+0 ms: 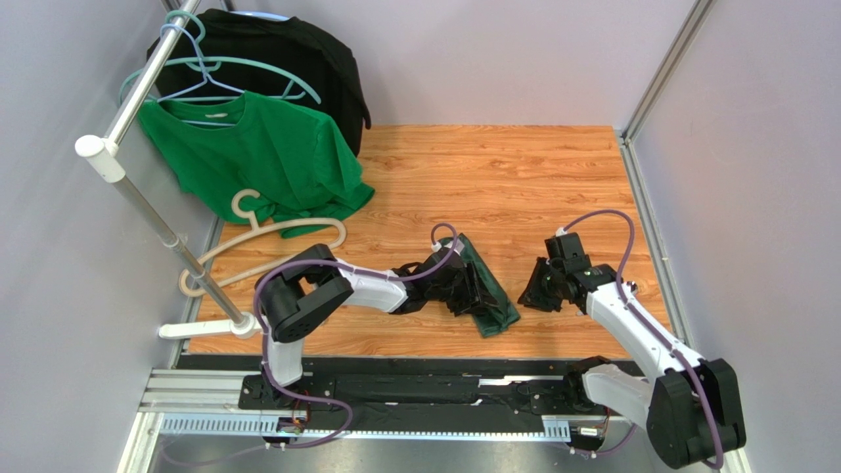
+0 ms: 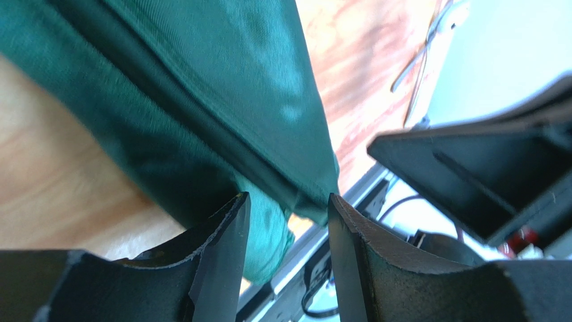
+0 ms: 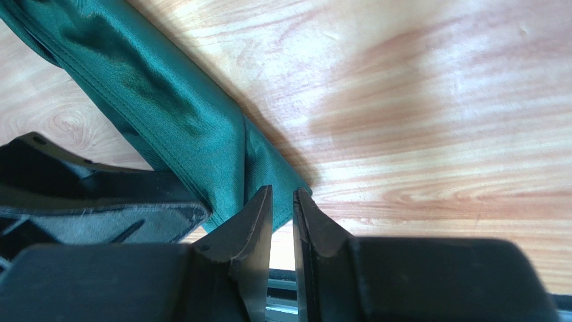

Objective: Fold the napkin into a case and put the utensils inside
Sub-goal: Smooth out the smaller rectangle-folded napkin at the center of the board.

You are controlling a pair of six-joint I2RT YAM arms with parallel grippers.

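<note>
The napkin (image 1: pixel 491 298) is a dark forest-green cloth folded into a narrow layered strip on the wooden table, near its front edge. My left gripper (image 1: pixel 468 292) lies over the strip's left side. In the left wrist view the strip (image 2: pixel 221 87) runs ahead of my open left gripper (image 2: pixel 289 198), with the strip's corner just beyond the fingertips. My right gripper (image 1: pixel 539 288) sits low, right of the strip. In the right wrist view it (image 3: pixel 282 191) is almost closed and empty, with the napkin's corner (image 3: pixel 168 114) just past the tips. Metal utensils lie near the table's right edge.
A clothes rack (image 1: pixel 148 197) stands at the left with a brighter green T-shirt (image 1: pixel 257 158) and a black garment (image 1: pixel 286 59) on hangers. A cream hanger (image 1: pixel 281 232) lies on the table. A metal rail (image 1: pixel 395 386) runs along the near edge. Grey walls enclose the table.
</note>
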